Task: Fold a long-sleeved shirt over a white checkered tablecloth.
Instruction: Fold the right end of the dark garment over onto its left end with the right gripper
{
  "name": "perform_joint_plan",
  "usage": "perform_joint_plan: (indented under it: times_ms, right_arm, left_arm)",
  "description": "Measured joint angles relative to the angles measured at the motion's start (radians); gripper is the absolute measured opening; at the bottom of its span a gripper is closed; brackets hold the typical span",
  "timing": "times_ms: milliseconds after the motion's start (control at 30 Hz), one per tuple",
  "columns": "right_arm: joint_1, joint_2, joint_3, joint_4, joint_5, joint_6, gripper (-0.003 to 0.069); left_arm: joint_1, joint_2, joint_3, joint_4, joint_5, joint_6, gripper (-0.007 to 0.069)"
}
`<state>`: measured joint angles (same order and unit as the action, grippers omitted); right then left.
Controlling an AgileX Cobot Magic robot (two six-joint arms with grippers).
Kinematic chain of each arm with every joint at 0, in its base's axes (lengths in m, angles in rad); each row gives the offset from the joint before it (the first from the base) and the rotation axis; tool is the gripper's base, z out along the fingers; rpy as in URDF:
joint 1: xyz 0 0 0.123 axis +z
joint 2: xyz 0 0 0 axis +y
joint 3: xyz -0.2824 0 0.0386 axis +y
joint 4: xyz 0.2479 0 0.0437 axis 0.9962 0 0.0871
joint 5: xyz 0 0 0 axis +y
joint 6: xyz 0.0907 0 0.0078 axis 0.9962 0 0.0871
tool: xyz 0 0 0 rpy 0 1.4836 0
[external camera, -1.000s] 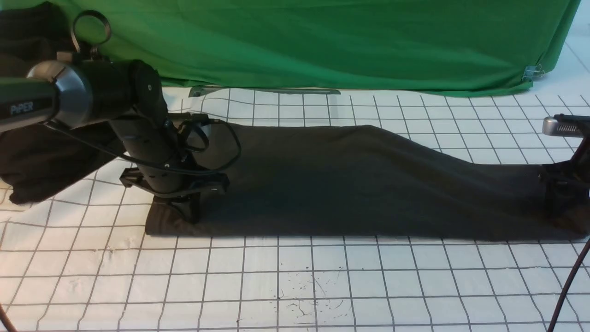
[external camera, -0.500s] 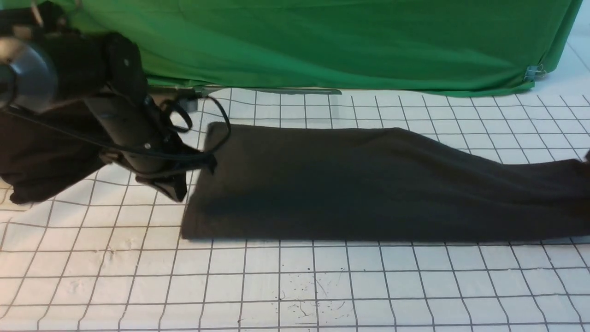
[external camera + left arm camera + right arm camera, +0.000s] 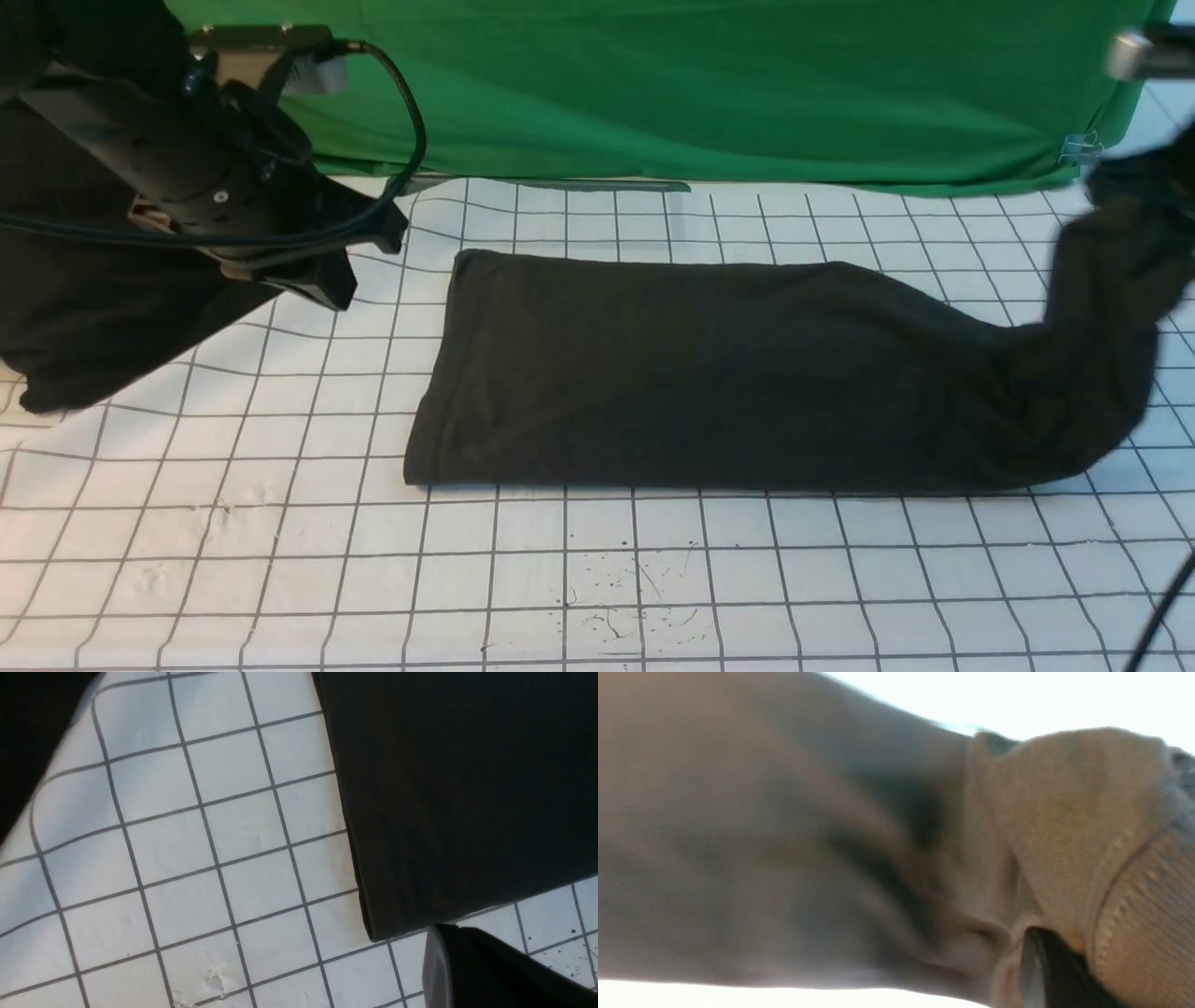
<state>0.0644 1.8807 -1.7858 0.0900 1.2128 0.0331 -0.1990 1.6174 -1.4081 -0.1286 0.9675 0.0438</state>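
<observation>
The long-sleeved shirt (image 3: 709, 369) lies as a long dark charcoal strip across the white checkered tablecloth (image 3: 579, 579). No print shows on it. Its right end hangs up off the cloth, and my right gripper (image 3: 1134, 182) is shut on it at the far right edge. In the right wrist view the knit shirt (image 3: 831, 858) fills the picture, bunched around my right gripper (image 3: 1041, 961). My left gripper (image 3: 327, 285) hangs raised, to the left of the shirt's left end, shut and holding nothing. In the left wrist view my left gripper (image 3: 448, 947) is just off the shirt's corner (image 3: 444, 788), above the tablecloth (image 3: 187, 858).
A blacker heap of cloth (image 3: 84, 317) lies at the left edge behind my left arm. A green cloth (image 3: 700, 84) hangs along the back, with a clip (image 3: 1081, 147) at its right corner. A thin metal strip (image 3: 541, 184) lies at its foot.
My left gripper has risen off the shirt's left end. My right gripper has shut on the right end and lifted it, dragging the shirt to the right.
</observation>
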Motion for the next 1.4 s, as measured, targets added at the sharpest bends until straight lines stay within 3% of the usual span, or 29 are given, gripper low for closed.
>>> perform_joint_plan:
  times_ms: [300, 400, 700, 900, 1067, 1233, 1400]
  right_arm:
    - [0.318, 0.052, -0.196, 0.119, 0.005, 0.046, 0.0021]
    - [0.336, 0.056, -0.23, 0.083, 0.006, 0.043, 0.0021]
    - [0.181, 0.046, -0.209, 0.025, 0.003, 0.039, 0.0021]
    - [-0.019, -0.024, -0.027, 0.022, 0.005, -0.014, 0.0021]
    - [-0.158, -0.098, -0.002, 0.05, 0.009, -0.033, 0.0021]
    - [-0.153, -0.161, -0.002, 0.133, 0.009, -0.064, 0.0021]
    - [-0.032, -0.181, -0.015, 0.181, 0.008, -0.053, 0.0021]
  left_arm:
    - [0.0, 0.0, 0.0, -0.025, 0.013, 0.002, -0.0004]
    - [0.0, 0.0, 0.0, -0.023, 0.045, 0.013, -0.0004]
    - [0.0, 0.0, 0.0, -0.024, 0.069, 0.037, -0.0004]
    - [0.0, 0.0, 0.0, -0.021, 0.07, 0.038, -0.0004]
    - [0.0, 0.0, 0.0, -0.032, 0.057, 0.038, -0.0004]
    - [0.0, 0.0, 0.0, -0.062, 0.028, 0.04, -0.0004]
    - [0.0, 0.0, 0.0, -0.075, 0.01, 0.041, -0.0004]
